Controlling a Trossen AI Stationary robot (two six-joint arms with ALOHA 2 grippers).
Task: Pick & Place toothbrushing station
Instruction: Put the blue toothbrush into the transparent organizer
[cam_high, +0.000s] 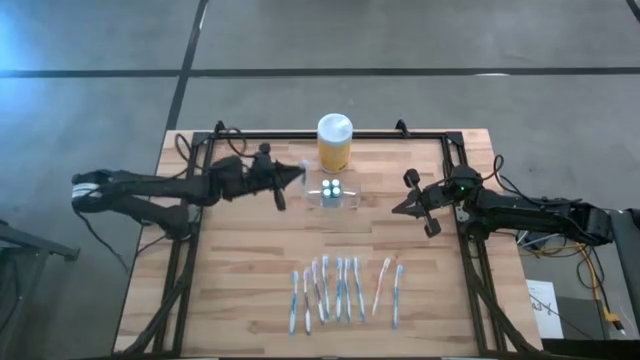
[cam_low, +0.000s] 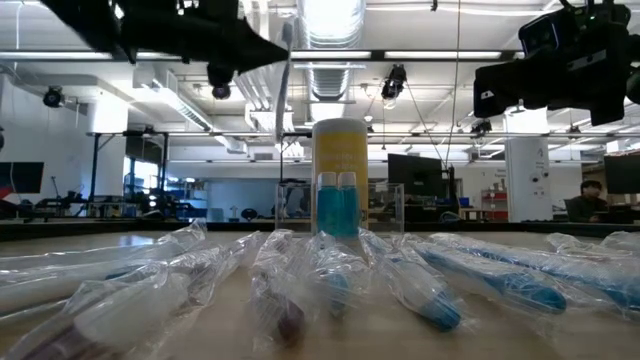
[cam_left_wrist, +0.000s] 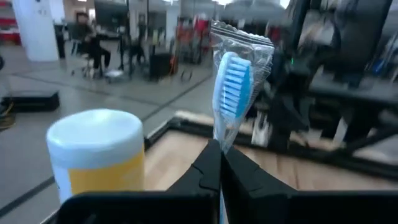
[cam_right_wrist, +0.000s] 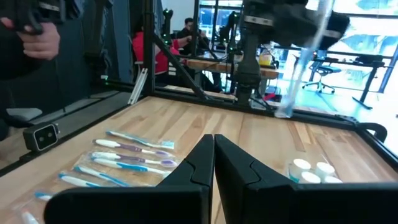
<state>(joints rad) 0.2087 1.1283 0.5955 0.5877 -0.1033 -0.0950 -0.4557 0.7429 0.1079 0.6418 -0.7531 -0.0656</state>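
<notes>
Left gripper (cam_left_wrist: 219, 163) clamps 1 wrapped toothbrush (cam_left_wrist: 233, 87); right gripper (cam_right_wrist: 213, 149) is closed, empty; 1 toothbrushing station (cam_high: 333, 192); 1 yellow jar (cam_high: 334, 142).

No readable text, brand, number or sign anywhere: yellow jar (cam_high: 334, 148) label too blurred, toothbrush wrappers (cam_high: 340, 290) blank.

I see a pale wooden table (cam_high: 240, 270) with a dark frame. On its far middle stand a yellow jar (cam_high: 334, 145) with a white lid and, just nearer, the clear toothbrushing station (cam_high: 333, 192). A row of wrapped toothbrushes (cam_high: 340, 290) lies along the near side.
</notes>
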